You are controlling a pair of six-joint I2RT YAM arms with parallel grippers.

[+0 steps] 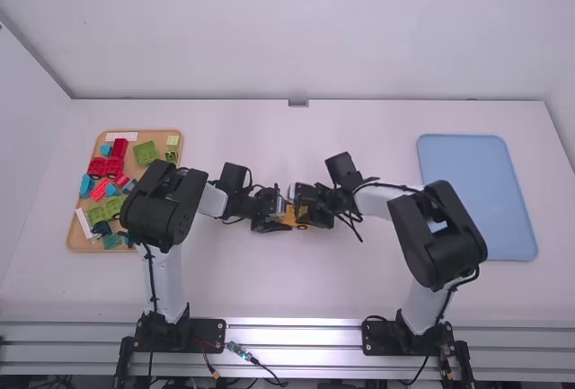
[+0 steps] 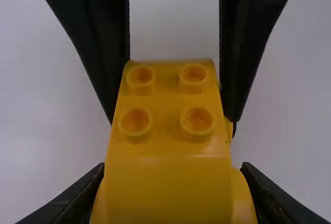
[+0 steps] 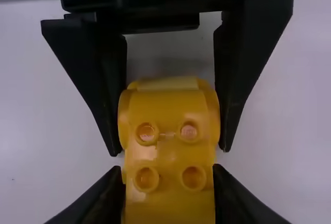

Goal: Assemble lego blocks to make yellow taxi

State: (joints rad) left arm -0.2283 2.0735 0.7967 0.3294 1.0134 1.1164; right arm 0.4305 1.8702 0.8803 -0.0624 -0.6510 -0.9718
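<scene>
While wrist views show studded blocks [image 2: 166, 146], the high shows trays [image 1: 481, 196].

From the high view, I lose most of the yellow studded plastic block build [image 1: 290, 217] behind the black left gripper [image 1: 278, 215] and black right gripper [image 1: 306, 212]. The 2 wrist views each crop its near end at the bottom edge. My left arm [image 1: 162, 205] hides the tan tray's [image 1: 77, 243] lower right part; the coloured plastic pieces [image 1: 145, 154] there are too small for counting studs.
</scene>
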